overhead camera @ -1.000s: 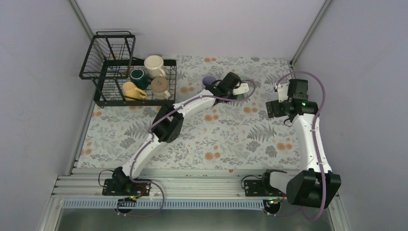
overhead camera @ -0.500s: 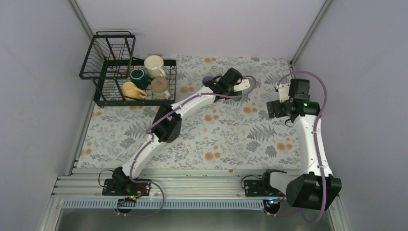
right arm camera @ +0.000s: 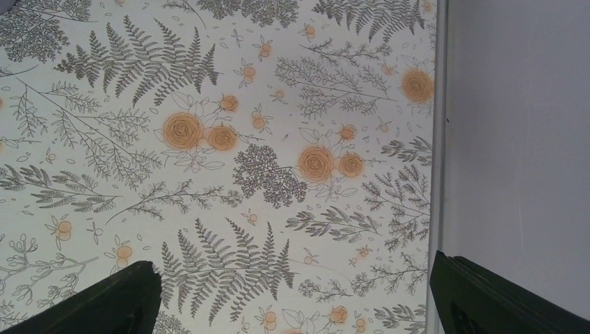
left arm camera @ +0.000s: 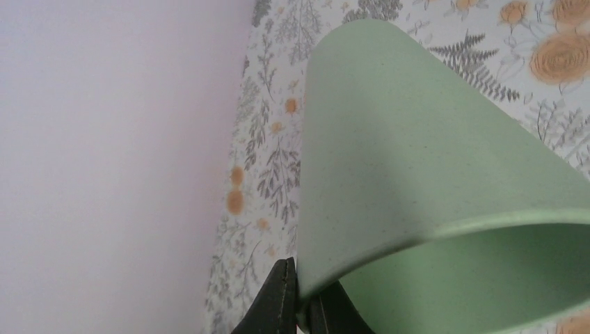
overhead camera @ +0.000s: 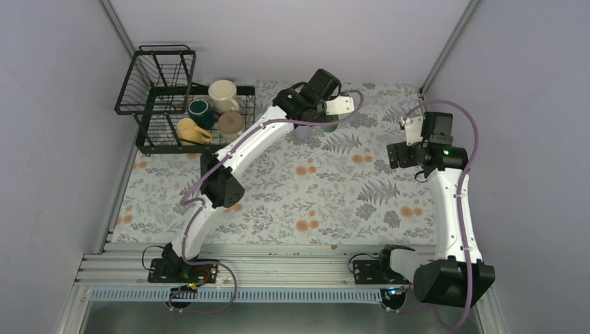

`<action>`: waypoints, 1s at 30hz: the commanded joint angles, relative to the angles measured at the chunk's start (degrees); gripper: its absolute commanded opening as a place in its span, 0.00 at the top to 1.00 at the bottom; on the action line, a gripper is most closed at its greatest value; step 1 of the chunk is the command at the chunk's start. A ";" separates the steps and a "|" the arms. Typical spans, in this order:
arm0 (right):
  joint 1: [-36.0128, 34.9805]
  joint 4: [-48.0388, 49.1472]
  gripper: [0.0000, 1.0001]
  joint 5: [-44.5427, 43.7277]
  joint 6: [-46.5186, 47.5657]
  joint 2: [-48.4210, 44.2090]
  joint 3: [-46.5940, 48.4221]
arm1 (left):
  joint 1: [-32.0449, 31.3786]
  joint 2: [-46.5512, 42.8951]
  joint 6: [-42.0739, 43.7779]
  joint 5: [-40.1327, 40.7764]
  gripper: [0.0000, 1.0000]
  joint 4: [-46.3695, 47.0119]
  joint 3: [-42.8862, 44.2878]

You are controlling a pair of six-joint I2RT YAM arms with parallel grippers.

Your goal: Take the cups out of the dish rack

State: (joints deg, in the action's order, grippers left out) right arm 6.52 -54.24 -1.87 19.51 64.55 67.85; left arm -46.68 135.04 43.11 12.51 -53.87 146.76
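Here the left gripper [left arm camera: 300, 309] pinches the rim of the mint-green cup [left arm camera: 403, 153], which juts out ahead.

The top camera sits high behind the arm bases, looking down and forward over the whole table [overhead camera: 334, 202]. The left wrist camera is pressed close to a green cup [left arm camera: 417, 160], which fills most of its view, with table beyond. The right wrist camera looks down on the table beside the right wall [right arm camera: 515, 139]. All three views share the floral table.
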 commanded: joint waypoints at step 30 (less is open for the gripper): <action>0.59 -0.17 0.00 3.45 1.77 -2.68 -3.14 | 1.77 -6.97 10.70 4.88 0.98 -23.91 -16.41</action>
State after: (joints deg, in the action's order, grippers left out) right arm 6.52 -54.94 0.69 20.99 62.61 65.60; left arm -45.10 129.71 52.29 16.34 -77.32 130.89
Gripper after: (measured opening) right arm 1.000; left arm 0.041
